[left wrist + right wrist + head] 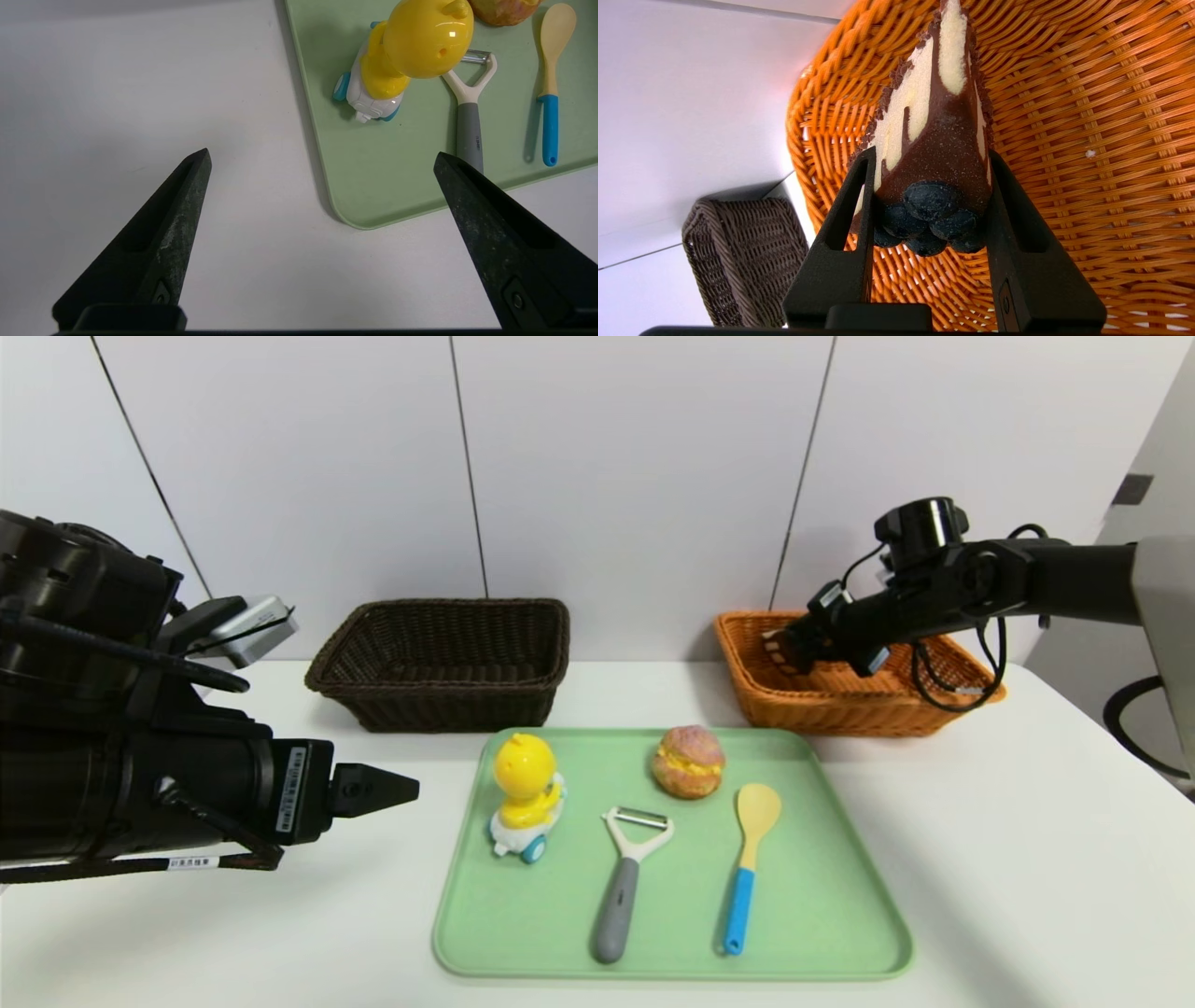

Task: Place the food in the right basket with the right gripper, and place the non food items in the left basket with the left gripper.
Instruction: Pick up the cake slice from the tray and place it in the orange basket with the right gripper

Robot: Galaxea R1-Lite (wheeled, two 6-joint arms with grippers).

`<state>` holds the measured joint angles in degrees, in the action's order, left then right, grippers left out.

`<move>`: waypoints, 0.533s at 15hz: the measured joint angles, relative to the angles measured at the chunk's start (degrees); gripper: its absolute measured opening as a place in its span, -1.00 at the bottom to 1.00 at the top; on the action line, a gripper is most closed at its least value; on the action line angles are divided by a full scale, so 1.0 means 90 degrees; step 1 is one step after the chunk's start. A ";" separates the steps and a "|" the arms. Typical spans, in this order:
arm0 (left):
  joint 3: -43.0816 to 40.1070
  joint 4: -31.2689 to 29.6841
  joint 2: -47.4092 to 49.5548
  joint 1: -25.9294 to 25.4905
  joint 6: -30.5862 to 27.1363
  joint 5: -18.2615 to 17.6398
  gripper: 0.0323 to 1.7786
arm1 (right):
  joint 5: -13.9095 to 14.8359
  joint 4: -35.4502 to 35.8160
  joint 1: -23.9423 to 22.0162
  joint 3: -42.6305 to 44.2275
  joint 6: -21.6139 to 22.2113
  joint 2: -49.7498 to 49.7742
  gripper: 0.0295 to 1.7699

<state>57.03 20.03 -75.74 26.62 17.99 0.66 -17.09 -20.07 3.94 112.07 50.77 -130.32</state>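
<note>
My right gripper [931, 153] is shut on the chocolate cake slice [943, 140] with blueberries, holding it over the inside of the orange right basket [1087, 116]. In the head view that gripper [782, 651] reaches into the orange basket [840, 709]. The cream puff [688, 762], yellow duck toy [526, 791], grey-handled peeler [621, 882] and blue-handled spoon [747, 863] lie on the green tray [822, 915]. My left gripper [321, 154] hangs open and empty over the table beside the tray's near left corner [355, 205]. The dark left basket [439, 663] is empty.
Both baskets stand against the white back wall, the dark one left of the orange one. White table surface [1027, 859] surrounds the tray. The left arm's bulk fills the left edge of the head view.
</note>
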 joint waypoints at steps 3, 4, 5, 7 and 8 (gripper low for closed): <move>-0.0004 -0.0070 -0.0049 0.0003 -0.0003 -0.0007 0.90 | -0.0003 -0.0049 -0.0004 -0.0003 0.0005 -0.0028 -0.20; -0.0007 -0.0079 -0.0058 0.0008 -0.0007 -0.0007 0.90 | -0.0008 -0.0045 -0.0019 -0.0003 0.0008 -0.0028 -0.07; -0.0007 -0.0080 -0.0064 0.0008 -0.0007 -0.0004 0.90 | -0.0024 -0.0027 -0.0034 -0.0008 0.0008 -0.0024 0.05; -0.0004 -0.0083 -0.0070 0.0012 -0.0012 -0.0016 0.90 | -0.0033 -0.0027 -0.0062 -0.0009 0.0018 -0.0012 0.24; 0.0000 -0.0083 -0.0070 0.0012 -0.0009 -0.0015 0.90 | -0.0037 -0.0045 -0.0073 -0.0009 0.0046 0.0003 0.33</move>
<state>57.03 19.29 -76.37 26.73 17.91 0.52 -17.42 -20.47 3.28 111.98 51.19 -130.29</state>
